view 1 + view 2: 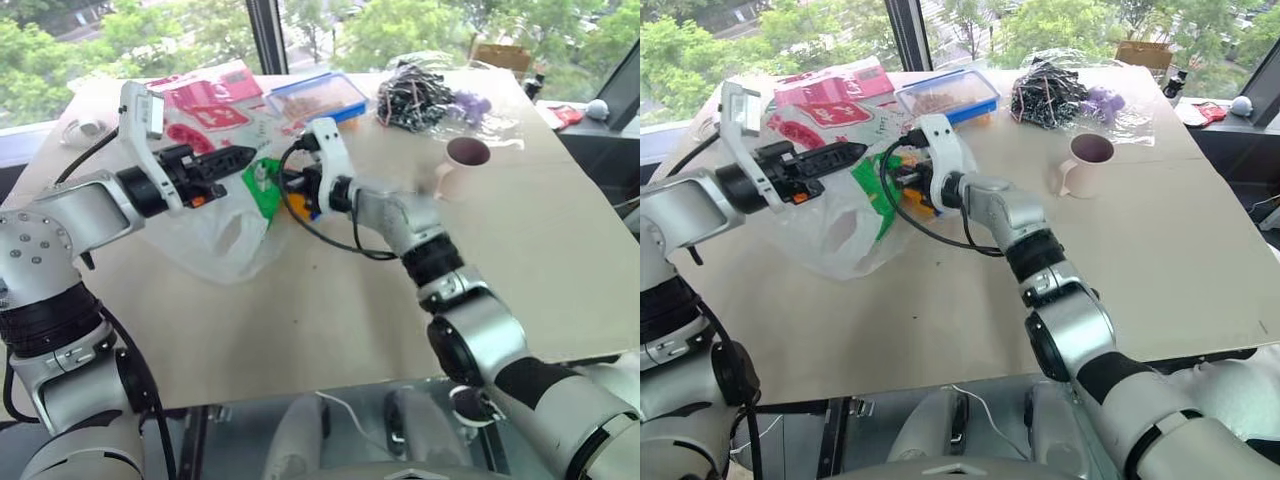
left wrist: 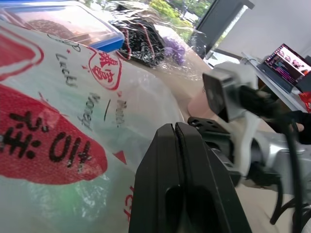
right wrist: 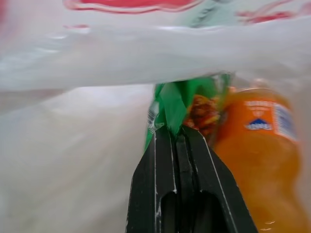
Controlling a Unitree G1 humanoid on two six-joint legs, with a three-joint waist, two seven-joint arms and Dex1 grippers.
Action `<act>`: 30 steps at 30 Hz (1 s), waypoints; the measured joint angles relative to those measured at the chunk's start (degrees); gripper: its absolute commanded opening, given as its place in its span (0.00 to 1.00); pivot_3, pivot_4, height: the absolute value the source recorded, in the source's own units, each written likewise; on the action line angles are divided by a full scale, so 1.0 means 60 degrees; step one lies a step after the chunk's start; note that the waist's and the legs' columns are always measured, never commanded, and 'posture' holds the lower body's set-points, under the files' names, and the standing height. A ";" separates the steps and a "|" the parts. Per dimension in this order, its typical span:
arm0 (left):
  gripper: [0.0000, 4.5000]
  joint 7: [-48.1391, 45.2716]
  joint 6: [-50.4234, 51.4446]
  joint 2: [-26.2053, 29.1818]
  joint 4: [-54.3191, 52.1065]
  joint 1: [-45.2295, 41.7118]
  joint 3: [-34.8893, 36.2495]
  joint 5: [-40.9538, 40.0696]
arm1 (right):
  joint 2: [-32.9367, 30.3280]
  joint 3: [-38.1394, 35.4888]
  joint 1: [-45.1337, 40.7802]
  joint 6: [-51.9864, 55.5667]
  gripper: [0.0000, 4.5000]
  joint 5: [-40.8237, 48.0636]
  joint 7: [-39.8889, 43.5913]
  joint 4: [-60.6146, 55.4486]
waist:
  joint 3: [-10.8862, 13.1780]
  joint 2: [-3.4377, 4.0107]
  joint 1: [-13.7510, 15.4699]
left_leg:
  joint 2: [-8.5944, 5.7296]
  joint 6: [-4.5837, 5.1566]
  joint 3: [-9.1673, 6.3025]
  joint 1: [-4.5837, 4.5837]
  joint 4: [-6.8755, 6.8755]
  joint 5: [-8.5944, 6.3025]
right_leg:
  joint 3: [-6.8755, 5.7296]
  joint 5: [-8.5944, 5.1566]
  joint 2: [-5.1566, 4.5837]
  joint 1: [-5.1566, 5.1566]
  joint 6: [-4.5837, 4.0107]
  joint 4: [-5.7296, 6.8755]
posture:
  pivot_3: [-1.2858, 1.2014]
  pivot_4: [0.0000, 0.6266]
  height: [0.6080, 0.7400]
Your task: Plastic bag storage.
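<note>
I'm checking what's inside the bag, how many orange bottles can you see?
1. An orange plastic bottle lies inside the translucent white plastic bag, beside a shiny green snack packet; more may be hidden behind the bag's folds.

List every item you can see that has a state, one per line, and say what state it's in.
Translucent white plastic bag with red print: lying crumpled on the table, a loop handle showing.
Shiny green snack packet: pinched by the right hand.
Orange drink bottle: beside the packet, at the bag.
Blue-lidded clear plastic box: lid on.
Pink mug: upright.
Left hand: shut, against the bag.
Right hand: shut on the packet.
</note>
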 measured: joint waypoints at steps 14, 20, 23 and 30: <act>0.00 0.2395 0.0061 -0.2107 -0.0135 -0.0722 0.0067 -0.1823 | -0.1125 0.0945 0.1944 -0.1172 0.61 -0.1385 0.1791 -0.2497 | 0.0000 0.0000 0.0028 | 0.0016 -0.0005 -0.0009 -0.0015 0.0003 0.0002 | 0.0009 0.0002 -0.0012 -0.0010 0.0001 0.0010 | 0.52 0.24 1.00; 0.00 0.2563 -0.0242 -0.1569 0.0985 -0.1211 0.0328 -0.1988 | -0.2227 0.1352 0.4392 0.1658 0.61 -0.0205 0.2643 -0.7599 | 0.0000 0.0000 -0.0041 | 0.0014 0.0030 -0.0001 0.0008 0.0002 -0.0018 | 0.0005 0.0001 0.0019 -0.0010 0.0000 0.0023 | 0.52 0.24 1.00; 0.00 0.2339 -0.0334 -0.1541 0.0962 -0.1278 -0.0040 -0.1989 | -0.2425 0.1612 0.4812 0.2085 0.61 -0.0188 0.2516 -0.8503 | -0.0001 0.0002 -0.0020 | 0.0011 0.0030 0.0001 0.0011 0.0005 -0.0018 | 0.0006 0.0002 0.0017 -0.0007 -0.0001 0.0026 | 0.52 0.24 1.00; 0.00 0.1938 -0.0567 -0.1457 0.0167 -0.0851 -0.1084 -0.1551 | -0.3878 -0.0038 0.4961 0.2845 0.99 -0.1175 -0.0041 -0.9470 | -0.0001 0.0001 0.0239 | -0.0002 -0.0004 0.0002 -0.0002 0.0010 0.0003 | 0.0003 0.0001 0.0001 -0.0003 -0.0002 0.0009 | 0.52 0.24 1.00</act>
